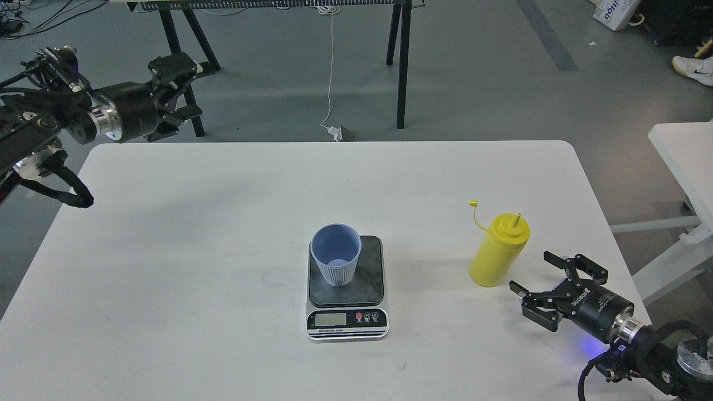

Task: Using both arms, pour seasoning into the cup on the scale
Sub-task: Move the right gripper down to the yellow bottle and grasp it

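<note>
Item one, the seasoning bottle (497, 253): yellow, upright on the white tabletop (195, 267), right of centre. Its long axis runs near vertical, leaning a little in this view. The pointed nozzle is uncovered, and the small cap hangs off on its tether to the upper left.

Item two, my right jaws (536, 285): spread wide, holding nothing, low over the tabletop at the near right. The bottle lies just beyond the fingertips, up and to the left, close but not touching. The opening faces roughly toward the bottle's lower body.

Item three, my left jaws (179, 83): raised beyond the far left corner of the tabletop, gripping nothing. They look parted, though the fingers are dark and I cannot read the gap with certainty. They are well apart from everything on the tabletop.

Item four, the cup (336, 255): light blue, ribbed, upright and empty-looking, standing on the left part of the scale's platform.

Item five, the scale (346, 288): flat, dark platform, silver front with display facing me, at the centre of the tabletop, well to the left of the bottle.

Judgement: the right arm is by far the nearer to the bottle, so the grasp falls to it. Because the bottle stands upright, the jaws should close from the side across its body. The carry then goes leftward to the cup.
</note>
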Controlling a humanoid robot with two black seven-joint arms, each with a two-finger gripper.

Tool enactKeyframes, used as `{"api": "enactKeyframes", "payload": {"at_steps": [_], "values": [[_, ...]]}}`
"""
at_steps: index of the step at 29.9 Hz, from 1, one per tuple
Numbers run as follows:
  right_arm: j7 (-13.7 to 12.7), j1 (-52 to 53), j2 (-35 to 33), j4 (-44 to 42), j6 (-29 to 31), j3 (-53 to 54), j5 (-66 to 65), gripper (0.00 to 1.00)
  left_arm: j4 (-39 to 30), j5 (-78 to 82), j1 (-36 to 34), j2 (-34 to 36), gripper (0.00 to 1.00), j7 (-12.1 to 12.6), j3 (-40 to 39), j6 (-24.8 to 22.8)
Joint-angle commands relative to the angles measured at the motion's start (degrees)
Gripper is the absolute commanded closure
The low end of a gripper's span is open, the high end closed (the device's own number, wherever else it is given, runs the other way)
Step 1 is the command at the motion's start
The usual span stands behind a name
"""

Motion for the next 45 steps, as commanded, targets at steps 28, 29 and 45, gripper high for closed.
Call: {"api": "enactKeyframes", "payload": {"at_steps": [28,29,45], "values": [[0.0,4.4,10.0,-9.0,0.0,-0.5,-6.2,0.20,-0.3,-0.1,2.8,-0.2,0.01,-0.1,0.0,0.0],[0.0,4.4,10.1,-8.8,0.0,-0.5,-6.2,0.27,-0.3,0.0,3.1,-0.5,0.01,-0.1,0.0,0.0],[0.0,4.6,10.0,-9.0,0.0,0.1,-6.2,0.90,-0.2,-0.1,3.9,-0.8,0.01,-0.1,-0.5,0.0]]}}
